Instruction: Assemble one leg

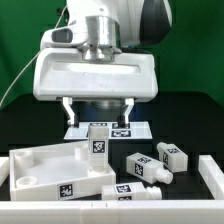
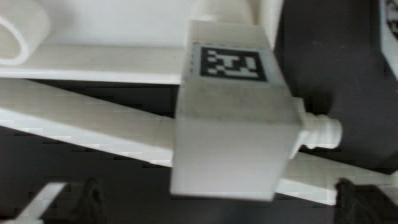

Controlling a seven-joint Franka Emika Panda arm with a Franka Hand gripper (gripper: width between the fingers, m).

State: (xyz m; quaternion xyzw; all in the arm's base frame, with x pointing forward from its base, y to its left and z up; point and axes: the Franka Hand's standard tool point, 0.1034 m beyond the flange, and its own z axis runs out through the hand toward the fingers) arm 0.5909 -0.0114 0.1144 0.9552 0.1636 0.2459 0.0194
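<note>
Gripper open, jaws spread wide, top centre of the exterior view, one finger on each side of the leg, neither touching it. Leg sits centre frame, just under the gap between the fingers, looks upright, tag facing the camera, at the exterior view's right end of the white panel; can't tell if it rests on the panel rim or on the table. Wrist view: leg fills the middle, tag on its face, another leg's round end sticking out from behind it, panel rim running behind it. Marker board just behind the leg in the exterior view. Three spare legs lie loose on the black table, lower right of the exterior view, well apart from the gripper
</note>
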